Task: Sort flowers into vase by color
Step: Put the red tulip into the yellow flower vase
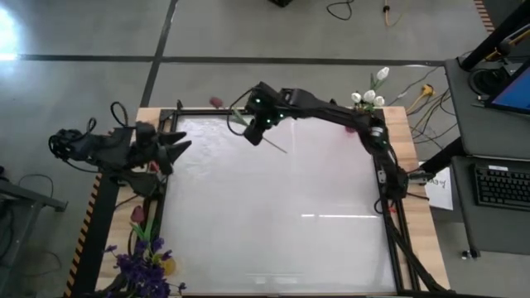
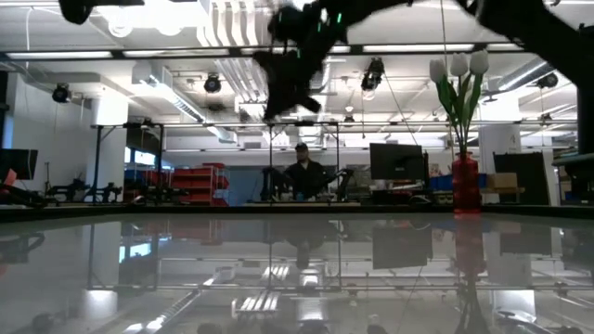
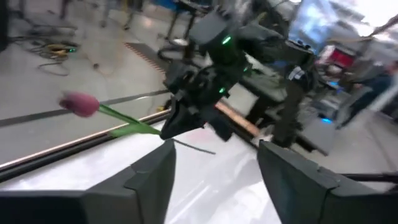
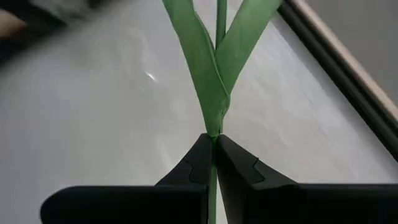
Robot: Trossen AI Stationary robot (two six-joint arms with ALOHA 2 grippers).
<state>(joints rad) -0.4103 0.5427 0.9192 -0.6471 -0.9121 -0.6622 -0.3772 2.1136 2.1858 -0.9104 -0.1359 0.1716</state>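
My right gripper (image 1: 252,135) hangs over the table's far middle, shut on a pink-red tulip. The tulip's bud (image 1: 216,102) points to the far left and its stem end (image 1: 281,149) trails toward the right. The left wrist view shows this flower (image 3: 79,104) held by the right gripper (image 3: 186,121). My left gripper (image 1: 180,147) waits open at the table's left edge, with its fingers pointing toward the flower. White tulips (image 1: 368,96) stand in a red vase (image 2: 465,186) at the far right corner. Purple sprays (image 1: 145,266) and another pink bud (image 1: 137,213) stand at the near left corner. My right gripper pinches the tulip's green stem (image 4: 213,132) between its two fingertips, just below where the two long leaves (image 4: 199,56) fork off. The fingers come slanting down from the far right, across the stem. The flower is lifted clear of the table and lies nearly level.
A black frame (image 1: 389,207) borders the white table top, and the middle and near part of the surface is bare. Cables and a desk with a keyboard (image 1: 501,184) lie beyond the right edge. A person (image 2: 303,172) sits in the room far behind the table.
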